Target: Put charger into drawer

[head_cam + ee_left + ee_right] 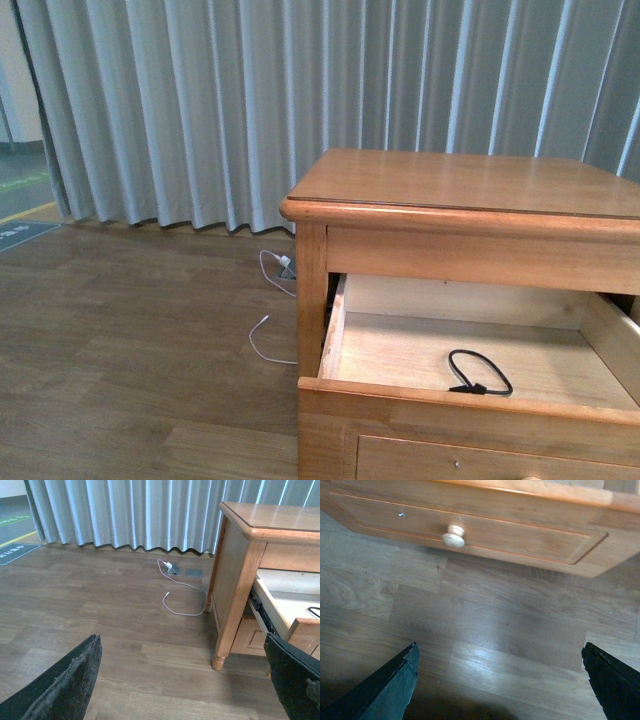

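The drawer (440, 350) of the honey-brown nightstand stands pulled open, showing its pale bare-wood inside. A thin black cord loop (480, 374) lies on its floor near the front; the charger's white body does not show. The drawer's panelled front with its round pale knob (453, 535) is in the right wrist view. My right gripper (500, 685) is open and empty above the floor in front of that knob. My left gripper (182, 690) is open and empty above the floor to the left of the nightstand; the drawer's edge (280, 615) shows beside it. Neither gripper shows in the front view.
A thin white cable with a small white plug (185, 587) lies on the wooden floor by the nightstand's left side; it also shows in the front view (262, 340). Grey curtains (200, 100) hang behind. The nightstand top (470, 180) is bare. The nightstand leg (218, 660) stands near my left gripper.
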`<state>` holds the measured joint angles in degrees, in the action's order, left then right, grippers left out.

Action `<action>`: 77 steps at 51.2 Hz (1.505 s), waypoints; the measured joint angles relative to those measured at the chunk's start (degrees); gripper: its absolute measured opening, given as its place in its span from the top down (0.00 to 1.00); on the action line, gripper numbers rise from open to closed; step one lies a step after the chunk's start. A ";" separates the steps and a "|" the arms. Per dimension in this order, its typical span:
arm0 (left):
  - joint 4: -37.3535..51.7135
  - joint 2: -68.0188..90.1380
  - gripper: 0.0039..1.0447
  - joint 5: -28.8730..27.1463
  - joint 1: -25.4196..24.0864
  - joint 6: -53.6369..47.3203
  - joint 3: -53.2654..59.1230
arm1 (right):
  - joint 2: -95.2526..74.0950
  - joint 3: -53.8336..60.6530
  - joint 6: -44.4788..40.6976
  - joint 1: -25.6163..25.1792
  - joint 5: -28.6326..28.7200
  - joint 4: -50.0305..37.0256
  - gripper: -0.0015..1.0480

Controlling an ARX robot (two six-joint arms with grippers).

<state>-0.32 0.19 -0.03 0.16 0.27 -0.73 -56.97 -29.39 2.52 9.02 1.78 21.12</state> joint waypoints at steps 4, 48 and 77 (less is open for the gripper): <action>0.00 0.00 0.05 0.00 0.00 0.00 0.00 | -3.76 -0.85 0.98 2.84 -1.60 -2.58 0.08; 0.00 0.00 0.05 0.00 0.00 0.00 0.02 | -42.18 -18.64 7.48 1.44 -8.50 -21.53 0.08; 0.00 -0.04 0.05 0.00 0.00 0.00 0.00 | -54.99 -29.99 23.63 -0.24 -13.88 -32.63 0.08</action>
<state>-0.32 0.14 -0.03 0.16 0.27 -0.73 -111.96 -59.37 26.15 8.78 -12.10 -11.51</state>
